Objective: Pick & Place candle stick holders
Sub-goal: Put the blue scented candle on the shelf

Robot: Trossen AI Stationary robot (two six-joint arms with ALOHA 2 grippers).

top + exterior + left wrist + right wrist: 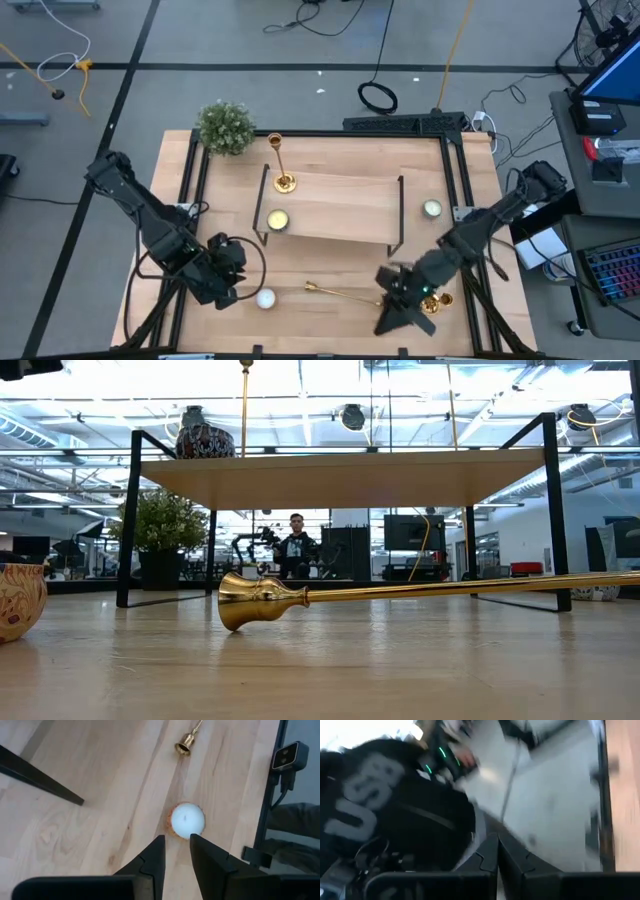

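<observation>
A: Noting risks first. One shiny gold metal candlestick with a long thin stem (345, 293) lies on its side on the pale wooden bench (330, 320), cup end toward the left arm, base end toward the right claw (408, 300). A round stem on flat wood can roll, so a nudge from that claw, in my judgement, would send it skidding toward the front edge.

B: And the right claw itself?

A: Fingers pressed fully together, per its wrist view. It appears over the base end of the stem in the high view, but it is well above it and neither touches nor pinches it.

B: Left side?

A: The left claw (176, 852) is slightly parted, gripping nothing, tips well above a small round white tealight candle (187, 820). That is not a task item; closing here would pick nothing.

B: Other holders?

A: A second gold candlestick (279, 163) stands upright at the left end of the wooden shelf with black wire frame (340, 205). A third, short one is visible by the right claw.
</observation>
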